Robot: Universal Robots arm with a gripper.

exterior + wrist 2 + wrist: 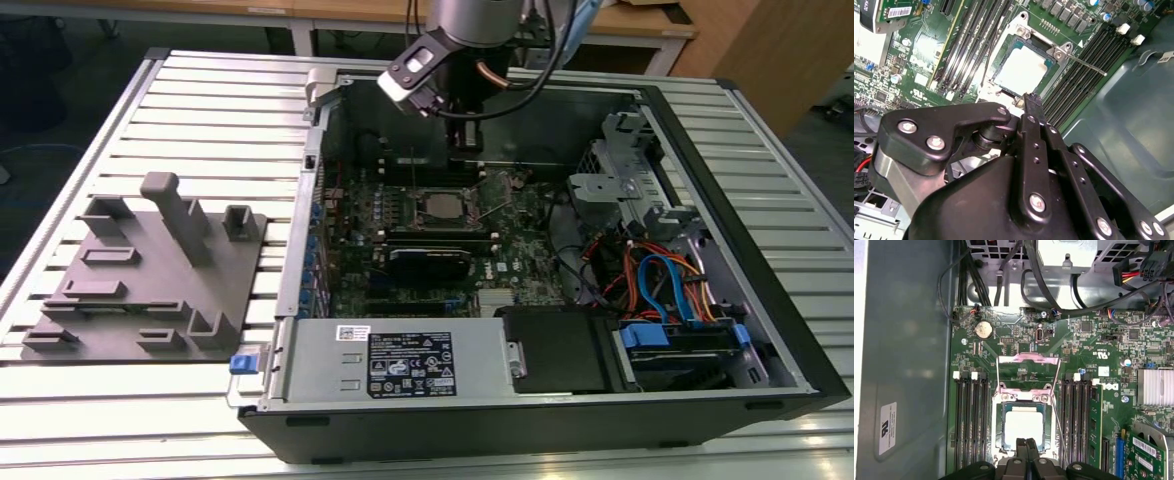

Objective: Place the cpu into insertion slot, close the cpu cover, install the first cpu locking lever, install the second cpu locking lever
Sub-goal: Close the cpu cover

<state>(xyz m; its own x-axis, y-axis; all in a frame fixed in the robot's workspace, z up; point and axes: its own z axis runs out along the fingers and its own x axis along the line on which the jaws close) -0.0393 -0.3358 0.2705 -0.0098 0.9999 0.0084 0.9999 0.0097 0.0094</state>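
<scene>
The hand (1026,442) is clenched, its 2 fingers (1030,107) pressed flat together with nothing between them. It hangs inside the open case (763,300), low over the green board (1084,347).

The cpu (1024,426) lies just past the fingertips, apart from them, silver top up and square inside the slot (998,415). In the second wrist view the fingertips sit at the near edge of the slot's rim.

The cover (1029,358) is swung open on the far side of the cpu from the hand, hinged at the slot's far edge, with board showing through its cut-out. Thin lever rods (1061,430) run along both sides of the slot and cover, neither lying over the cpu.

Black memory slots (970,425) flank the slot on both sides of the hand. A coin cell (983,329) sits beyond the cover.

In the exterior view the case rests on a slatted bench (200,100), with a grey fixture (147,270) well off to that view's left of the hand.
</scene>
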